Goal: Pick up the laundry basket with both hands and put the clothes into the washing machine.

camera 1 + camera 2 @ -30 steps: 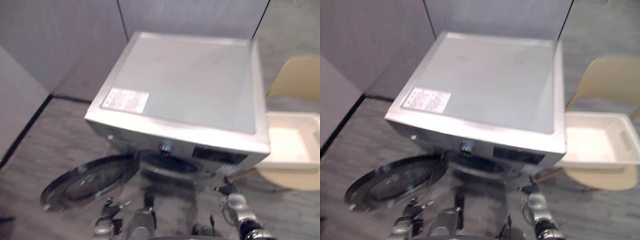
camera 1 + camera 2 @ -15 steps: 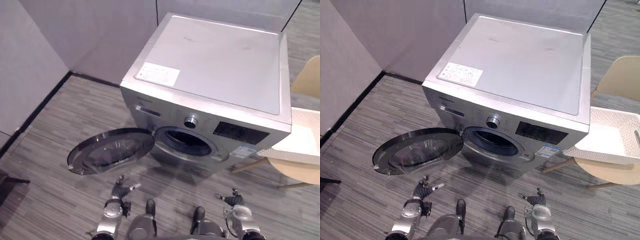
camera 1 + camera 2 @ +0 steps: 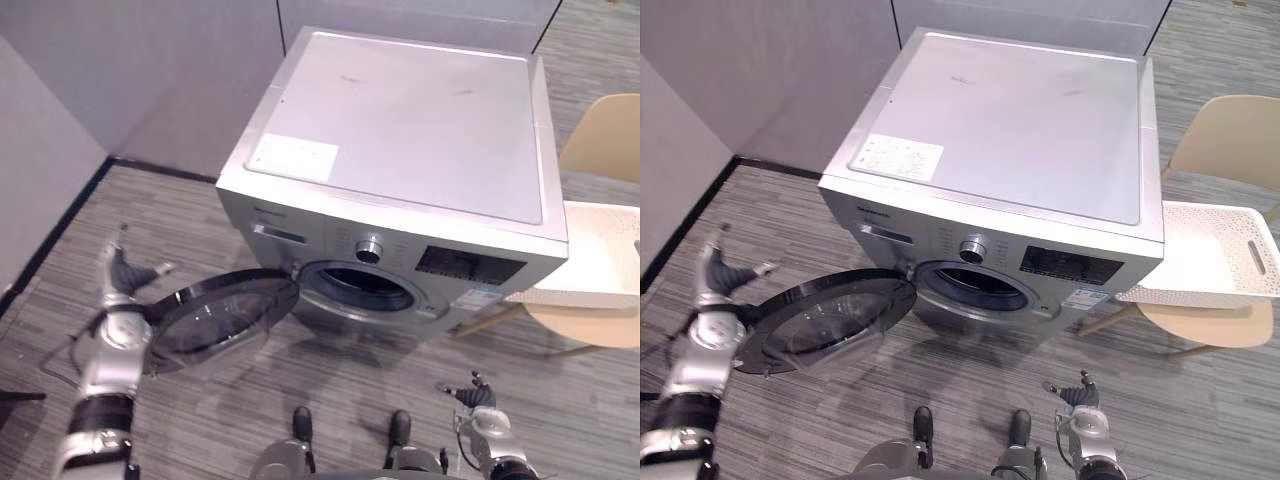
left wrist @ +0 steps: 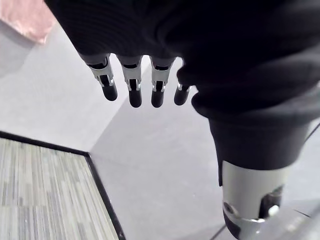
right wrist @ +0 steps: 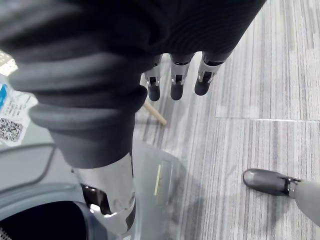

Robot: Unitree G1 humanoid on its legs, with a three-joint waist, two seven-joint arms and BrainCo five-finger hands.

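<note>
The laundry basket (image 3: 1250, 258) is set on a beige chair (image 3: 1225, 140) just beside the washing machine (image 3: 400, 170); its contents cannot be told. The machine's door (image 3: 215, 318) is swung open, and the drum (image 3: 362, 288) is dark. The left robot hand (image 3: 122, 275), near the door, and the right robot hand (image 3: 480, 397) are spread, with nothing grasped.

Silver front-loading washing machine (image 3: 1000, 140), upright; its round door (image 3: 825, 320) is swung wide open to the left, drum mouth dark. Cream laundry basket (image 3: 1210, 255), perforated walls, sits on tan chair (image 3: 1225, 135) just right of machine.
</note>
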